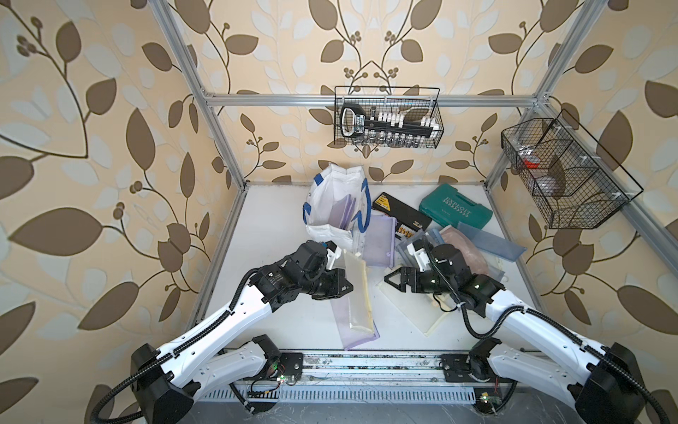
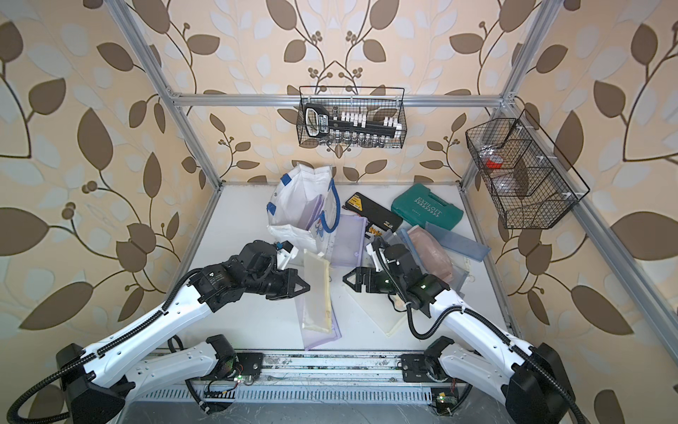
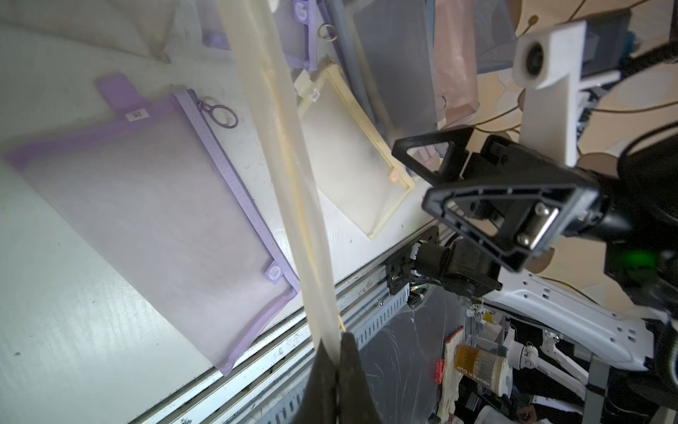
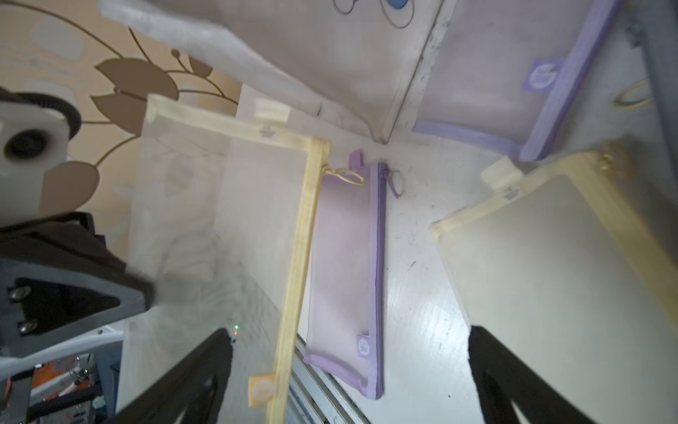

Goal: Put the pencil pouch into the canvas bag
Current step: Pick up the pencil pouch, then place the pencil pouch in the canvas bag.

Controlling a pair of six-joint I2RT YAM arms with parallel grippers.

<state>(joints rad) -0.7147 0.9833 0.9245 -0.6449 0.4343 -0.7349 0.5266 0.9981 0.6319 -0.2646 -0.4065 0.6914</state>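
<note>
One edge pinch is all we have: our left gripper [image 1: 347, 288] clamps the cream pencil pouch [image 1: 357, 293] midway along its side, above a purple pouch [image 1: 361, 339] mid-table; our right gripper [image 1: 388, 279] gapes empty. Limp mesh could sag and snag the canvas bag [image 1: 330, 205] at its rim. The pouch's long axis runs from the front rail [image 1: 367, 361] toward the bag.

The table [image 1: 275, 224] bears canvas bag [image 1: 330, 209], purple pouch [image 1: 361, 339], green case [image 1: 455, 210].
</note>
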